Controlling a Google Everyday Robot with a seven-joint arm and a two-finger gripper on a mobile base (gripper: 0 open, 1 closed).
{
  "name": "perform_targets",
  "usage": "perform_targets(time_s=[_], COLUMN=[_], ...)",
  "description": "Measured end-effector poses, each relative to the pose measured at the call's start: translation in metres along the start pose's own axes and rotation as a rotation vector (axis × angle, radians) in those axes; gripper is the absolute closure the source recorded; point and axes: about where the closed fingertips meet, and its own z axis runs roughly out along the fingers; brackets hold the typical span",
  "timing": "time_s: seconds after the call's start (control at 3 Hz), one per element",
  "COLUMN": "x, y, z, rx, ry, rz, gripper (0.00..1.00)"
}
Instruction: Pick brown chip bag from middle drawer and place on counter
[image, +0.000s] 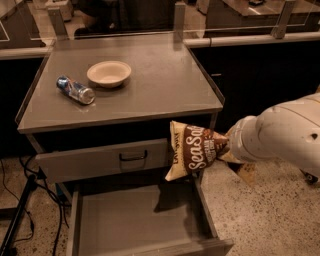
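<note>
Plainly, with the gripper (226, 148) clamped on one end of the brown chip bag (192, 150), held above the open middle drawer (135, 220) and below the worktop (165, 85) edge, a low swing could snag it loose.

Gripper (226, 148) holds brown-and-cream, white-lettered chip bag (192, 150) near grey counter (160, 90).

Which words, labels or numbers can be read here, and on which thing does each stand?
"SeaSalt": white script on the brown chip bag, which the gripper holds above the middle drawer.
Smaller print on the bag: too blurred to read.
Label on the blue-silver can on the counter: too blurred to read.
</note>
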Motion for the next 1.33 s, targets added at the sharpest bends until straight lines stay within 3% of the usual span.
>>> perform_targets(time_s=[0.33, 0.67, 1.33], x=[0.024, 0.015, -0.015], y=[0.028, 0.015, -0.05], z=[-0.029, -0.026, -0.054], rx=[-0.068, -0.053, 0.028], ry=[0.025, 0.017, -0.032], rz=[-0.021, -0.017, -0.006], gripper=[1.0, 1.0, 1.0])
